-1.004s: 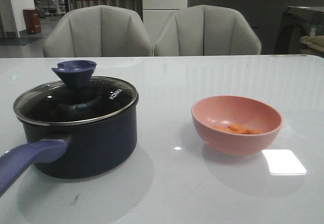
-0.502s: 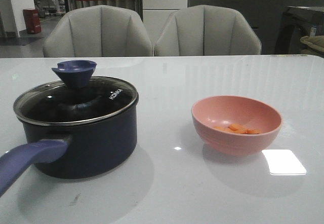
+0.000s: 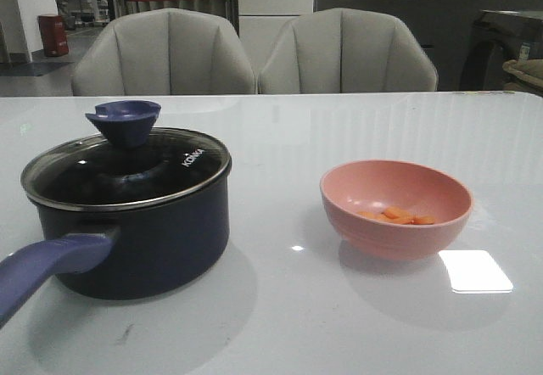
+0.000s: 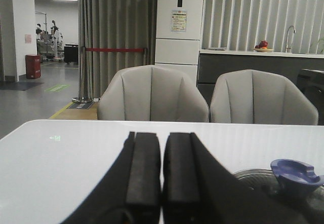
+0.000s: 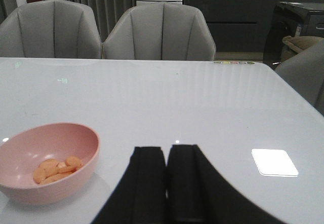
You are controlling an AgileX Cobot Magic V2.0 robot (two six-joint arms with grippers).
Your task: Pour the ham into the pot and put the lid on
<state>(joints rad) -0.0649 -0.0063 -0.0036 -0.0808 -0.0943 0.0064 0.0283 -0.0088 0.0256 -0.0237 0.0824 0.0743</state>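
The dark pot point(image 3: 144, 239) stands on the left of the white table, its purple-blue handle point(image 3: 47, 269) reaching toward the front edge. The glass lid point(image 3: 127, 171) with its purple-blue knob point(image 3: 124, 122) sits on the pot. To the right stands a pink bowl point(image 3: 396, 209) holding small orange ham pieces point(image 3: 397, 216). Neither arm shows in the front view. In the left wrist view, my left gripper point(image 4: 161, 138) is shut and empty, with the lid knob point(image 4: 294, 171) off to one side. My right gripper point(image 5: 166, 150) is shut and empty beside the bowl point(image 5: 48, 160) and ham point(image 5: 55, 169).
Two grey chairs point(image 3: 254, 53) stand behind the table's far edge. A bright light reflection point(image 3: 475, 271) lies on the glossy tabletop point(image 3: 288, 307) to the right of the bowl.
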